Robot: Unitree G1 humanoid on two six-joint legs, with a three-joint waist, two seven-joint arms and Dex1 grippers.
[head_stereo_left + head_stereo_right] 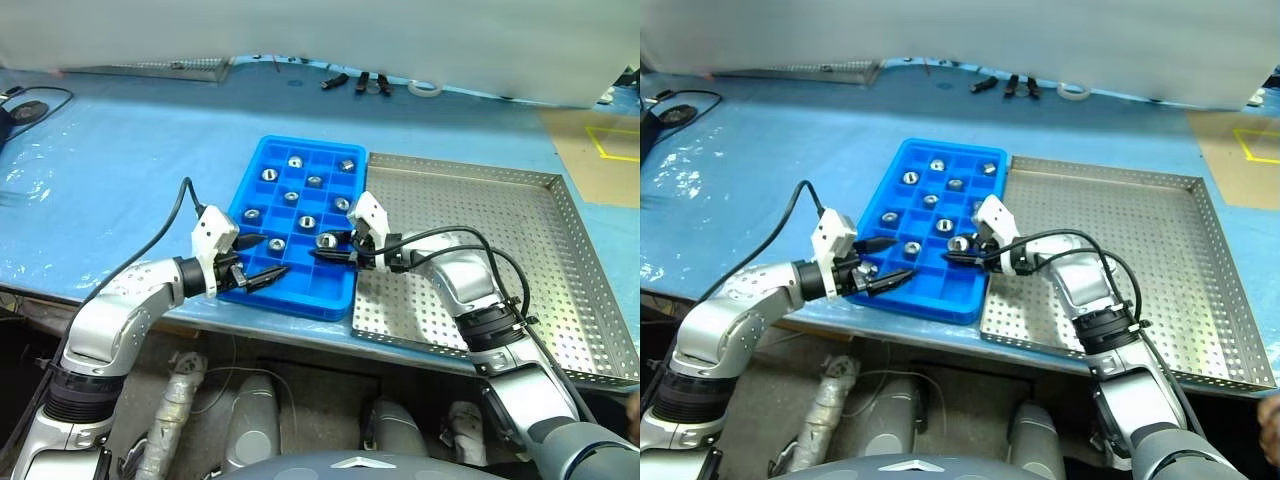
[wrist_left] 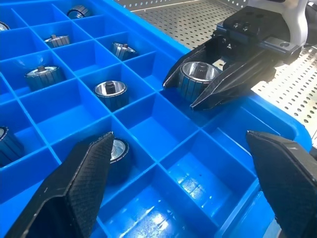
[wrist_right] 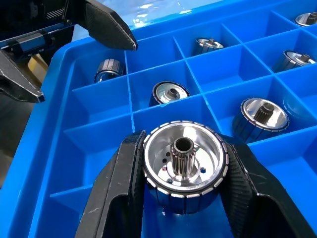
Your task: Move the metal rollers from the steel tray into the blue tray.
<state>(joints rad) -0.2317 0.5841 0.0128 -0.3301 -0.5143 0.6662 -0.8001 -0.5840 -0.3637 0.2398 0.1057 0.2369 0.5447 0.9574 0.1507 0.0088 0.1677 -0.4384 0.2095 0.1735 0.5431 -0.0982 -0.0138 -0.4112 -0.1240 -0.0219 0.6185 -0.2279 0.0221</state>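
The right gripper [image 3: 183, 198] has its jaws clamped on a metal roller [image 3: 184, 166] above the blue tray [image 1: 262, 160], near its steel-tray [image 1: 560, 185] side. I'd centre it over an empty compartment, lower, then release. The left gripper [image 2: 183, 198] hangs wide open, holding nothing. No writing is readable anywhere.

Your right gripper [image 3: 183, 198] clamped a metal roller [image 3: 184, 161] over the blue tray [image 3: 69, 139]; other rollers [image 3: 169, 93] sat in compartments, left gripper [image 3: 64, 44] spread nearby.
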